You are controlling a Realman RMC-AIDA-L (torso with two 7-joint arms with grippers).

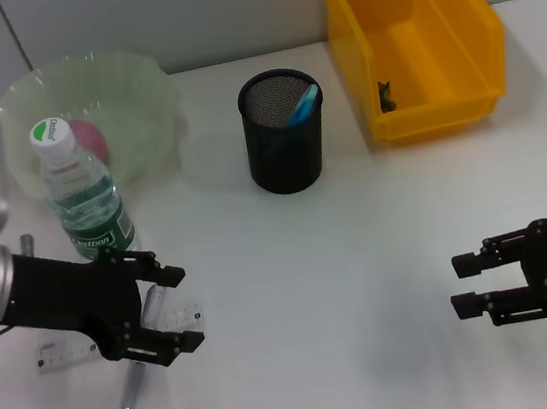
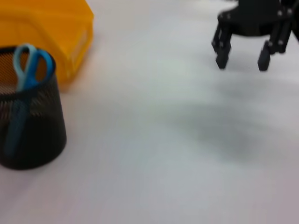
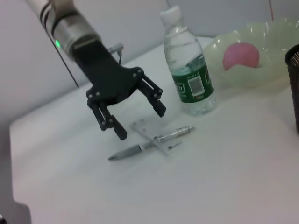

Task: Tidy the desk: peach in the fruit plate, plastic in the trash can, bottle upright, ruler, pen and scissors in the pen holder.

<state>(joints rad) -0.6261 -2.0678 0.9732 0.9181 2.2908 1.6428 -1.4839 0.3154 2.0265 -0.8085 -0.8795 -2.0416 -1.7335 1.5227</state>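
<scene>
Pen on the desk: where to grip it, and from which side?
Grip the pen on its barrel towards the tip, where it clears the ruler it lies flat across. Come straight down with the open left gripper hovering above it, fingers set across the barrel.

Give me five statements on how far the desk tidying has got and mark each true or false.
1. The peach lies in the fruit plate. True.
2. The bottle lies on its side. False: it stands upright.
3. The scissors are in the pen holder. True.
4. The pen is in the pen holder. False: it lies on the desk across the ruler.
5. The left end effector grips the ruler. False: it is open above it.
</scene>
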